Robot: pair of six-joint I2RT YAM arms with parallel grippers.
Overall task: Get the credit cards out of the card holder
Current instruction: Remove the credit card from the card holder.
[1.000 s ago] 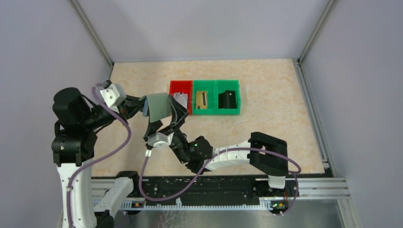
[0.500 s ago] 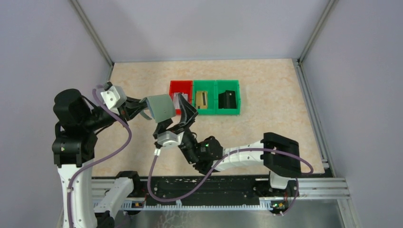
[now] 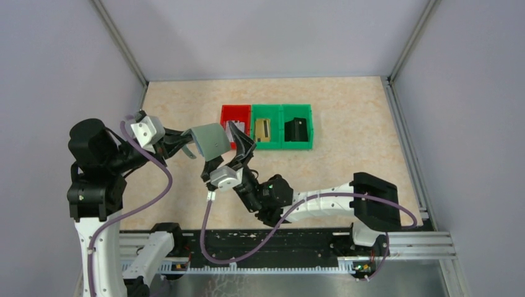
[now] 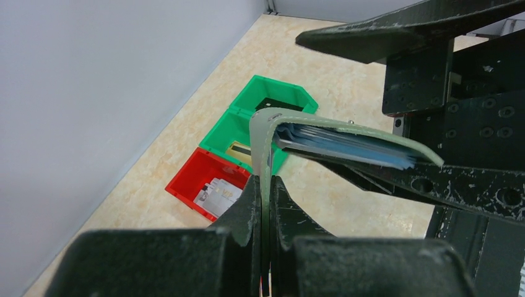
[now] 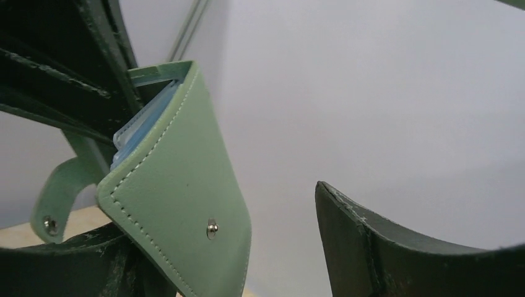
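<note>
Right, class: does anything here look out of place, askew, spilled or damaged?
Nothing spilled or damaged. The oddity: the card holder is off the table, pinched by one cover in the left pincer, gaping open with its tab dangling. The bins sit in a neat row.

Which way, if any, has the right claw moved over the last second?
Yes: the right claw has shifted rightward, closer to the red bin.
</note>
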